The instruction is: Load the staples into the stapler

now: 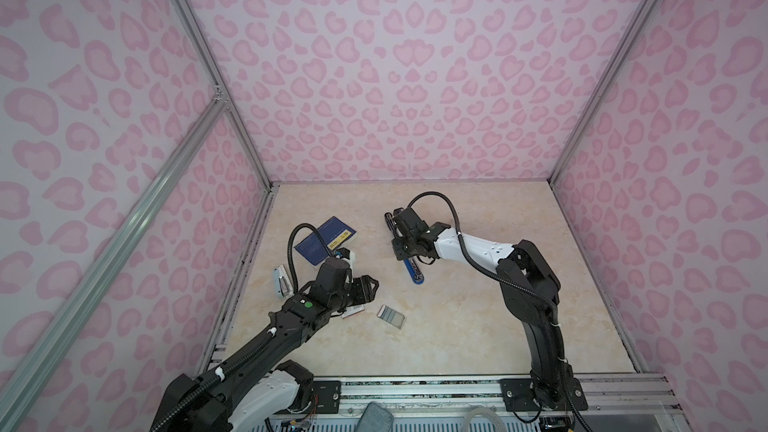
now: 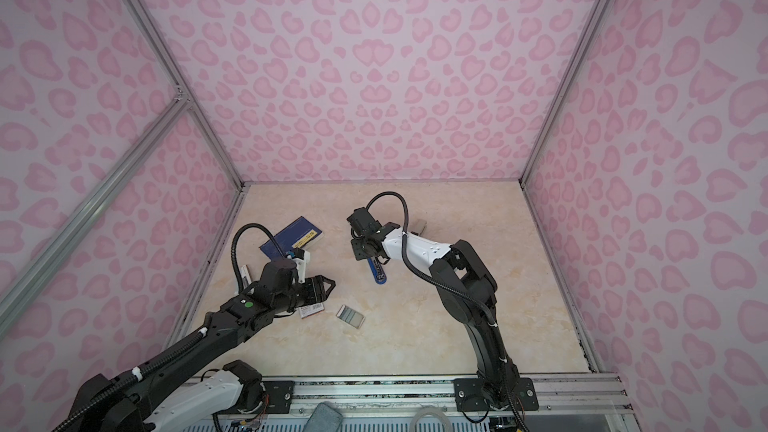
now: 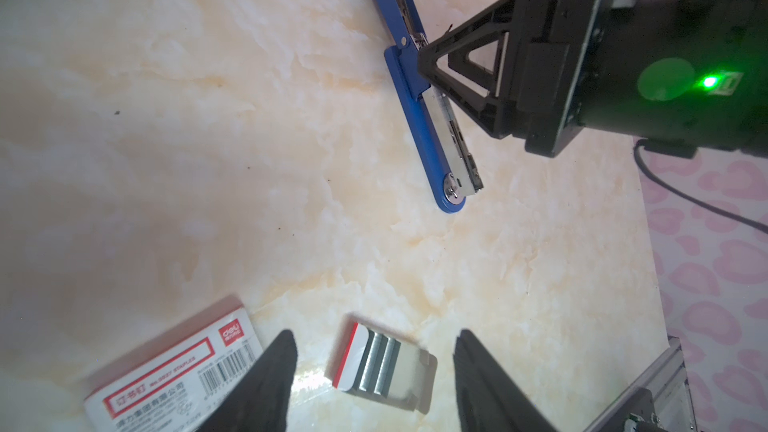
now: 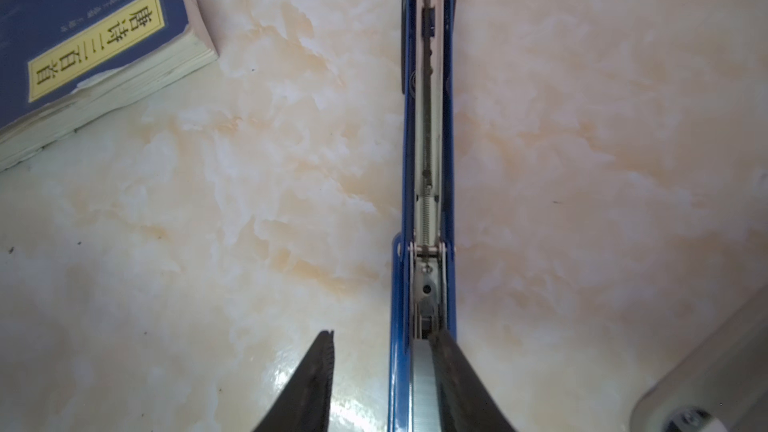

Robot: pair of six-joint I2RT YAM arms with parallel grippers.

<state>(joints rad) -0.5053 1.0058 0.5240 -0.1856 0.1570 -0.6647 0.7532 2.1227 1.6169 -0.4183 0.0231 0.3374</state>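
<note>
Over the opened stapler, right gripper partly open, one finger against it, left gripper open, empty, near staples

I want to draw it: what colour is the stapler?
Blue, with silvery metal inside; the stapler shows best in the right wrist view.

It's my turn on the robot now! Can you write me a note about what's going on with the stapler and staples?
Left gripper: open, empty, above the staples tray, which lies on the table beside its sleeve.
Right gripper: open over the stapler, which lies opened out.
Done: a silvery strip, apparently staples, sits in the stapler's channel beside one right finger.
To do: draw the right gripper away, close the stapler.
</note>
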